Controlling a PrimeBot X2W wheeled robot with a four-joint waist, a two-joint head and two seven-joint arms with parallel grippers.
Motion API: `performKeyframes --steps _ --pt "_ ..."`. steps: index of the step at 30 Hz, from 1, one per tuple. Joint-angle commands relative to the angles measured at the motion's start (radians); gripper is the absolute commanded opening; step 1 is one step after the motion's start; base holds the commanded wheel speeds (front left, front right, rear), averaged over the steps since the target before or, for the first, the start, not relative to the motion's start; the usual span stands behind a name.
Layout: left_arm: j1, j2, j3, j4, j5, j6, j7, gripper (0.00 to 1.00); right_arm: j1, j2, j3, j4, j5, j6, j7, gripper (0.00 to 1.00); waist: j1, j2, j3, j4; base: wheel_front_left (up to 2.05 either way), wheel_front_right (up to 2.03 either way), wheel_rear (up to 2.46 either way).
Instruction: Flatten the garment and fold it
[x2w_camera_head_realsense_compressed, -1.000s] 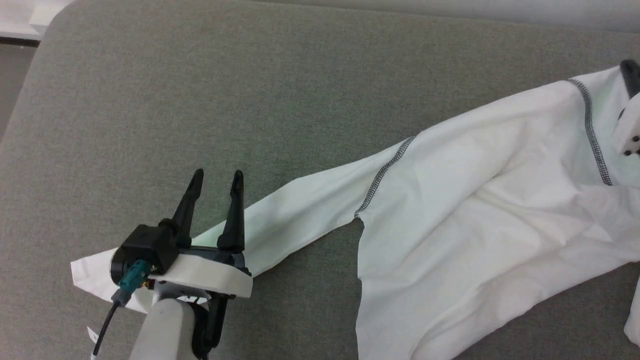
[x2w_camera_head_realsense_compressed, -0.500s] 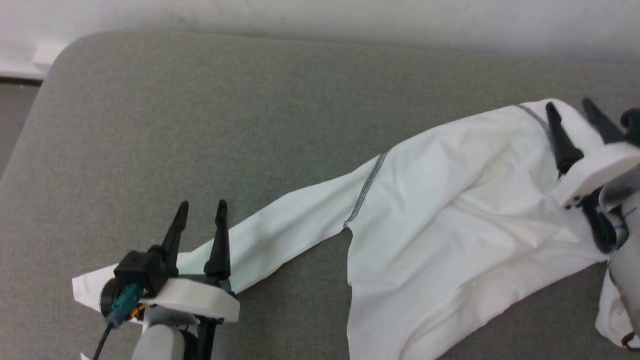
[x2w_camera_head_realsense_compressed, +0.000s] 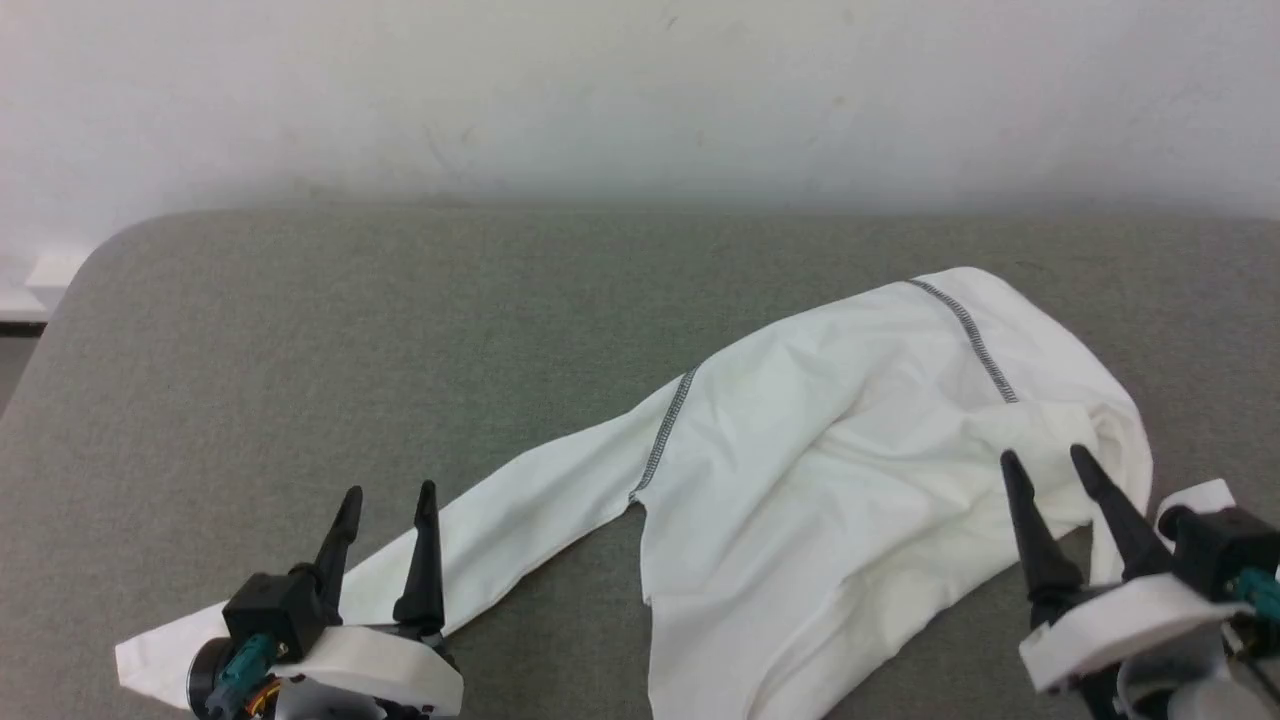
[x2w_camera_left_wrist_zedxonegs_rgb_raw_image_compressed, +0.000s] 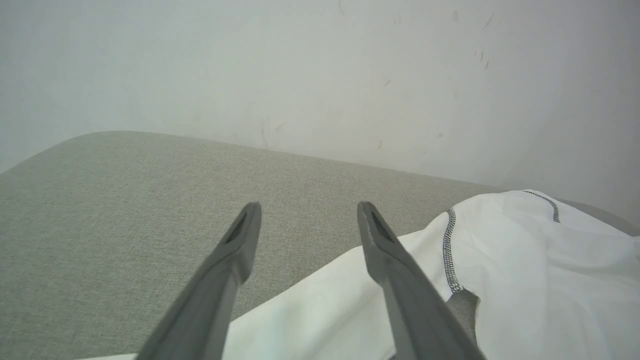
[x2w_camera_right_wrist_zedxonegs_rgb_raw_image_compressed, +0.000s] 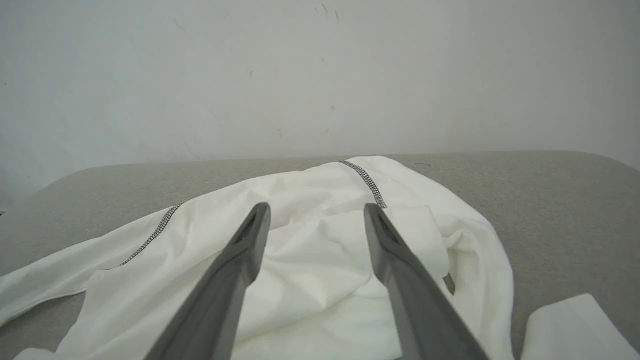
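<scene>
Head view: the white garment (x2w_camera_head_realsense_compressed: 830, 480) lies rumpled on the grey tabletop (x2w_camera_head_realsense_compressed: 400, 320). My left hand (x2w_camera_head_realsense_compressed: 390, 490) hangs over its sleeve, my right hand (x2w_camera_head_realsense_compressed: 1043, 455) by its other end. Both are wide open and empty.

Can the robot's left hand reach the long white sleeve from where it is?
Probably yes. The left gripper is open, right by the sleeve of the garment, which lies spread on the grey surface. Nothing stands between them, so it likely only needs to lower.
</scene>
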Motion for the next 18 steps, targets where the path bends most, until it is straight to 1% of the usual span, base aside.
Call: performKeyframes --steps 1,4,9,14,18 --pt "0.013 0.005 0.002 0.004 0.002 0.005 -0.005 1.0 0.03 0.02 -0.012 -0.036 -0.015 -0.001 0.012 1.0 0.0003 -0.0001 -0.032 -0.032 0.0 0.0 0.0" --pt "0.014 0.008 0.0 0.008 0.001 0.007 -0.001 1.0 0.12 0.077 -0.045 -0.159 -0.057 -0.001 0.067 1.0 0.0003 -0.0001 -0.035 -0.037 0.0 0.0 0.0" --pt "-0.004 0.02 -0.009 0.008 0.002 0.006 0.014 1.0 0.208 0.129 -0.053 -0.309 -0.098 -0.001 0.137 1.0 0.0003 -0.0001 -0.032 -0.05 0.0 0.0 0.0" --pt "-0.089 0.038 -0.048 0.011 0.009 -0.01 0.055 1.0 0.232 0.15 -0.052 -0.383 -0.108 -0.001 0.172 1.0 0.0003 -0.0001 -0.013 -0.06 0.0 0.0 0.0" --pt "-0.214 0.056 -0.112 0.058 0.002 -0.031 0.139 1.0 0.218 0.156 -0.046 -0.41 -0.111 -0.001 0.184 1.0 0.0003 -0.0001 0.018 -0.071 0.0 0.0 0.0"
